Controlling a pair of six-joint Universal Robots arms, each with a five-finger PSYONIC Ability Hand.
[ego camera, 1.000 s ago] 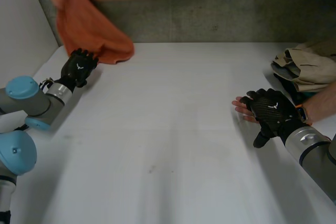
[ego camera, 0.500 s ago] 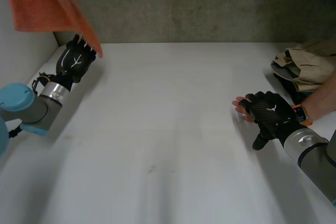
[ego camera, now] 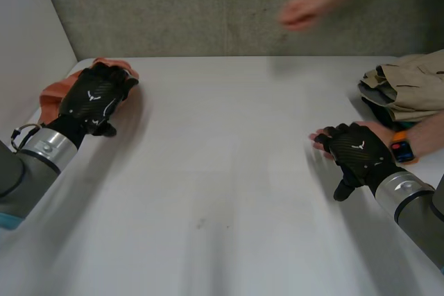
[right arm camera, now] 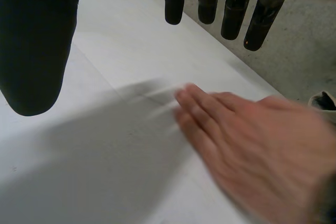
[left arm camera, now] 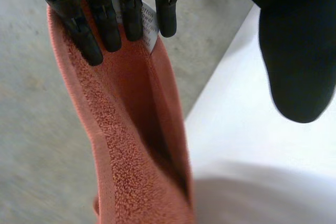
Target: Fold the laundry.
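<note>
Person's hand under right hand

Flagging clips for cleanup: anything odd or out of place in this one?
Yes. A person's hand lies flat on the table directly under the right hand, inside the workspace. Another bare hand hovers above the far edge. The orange towel sits bunched at the corner under the left hand.

Towel x1, clothes pile x1

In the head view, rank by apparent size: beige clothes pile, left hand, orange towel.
Largest: beige clothes pile and left hand, too alike to rank.
Smallest: orange towel, partly covered by that hand.
</note>
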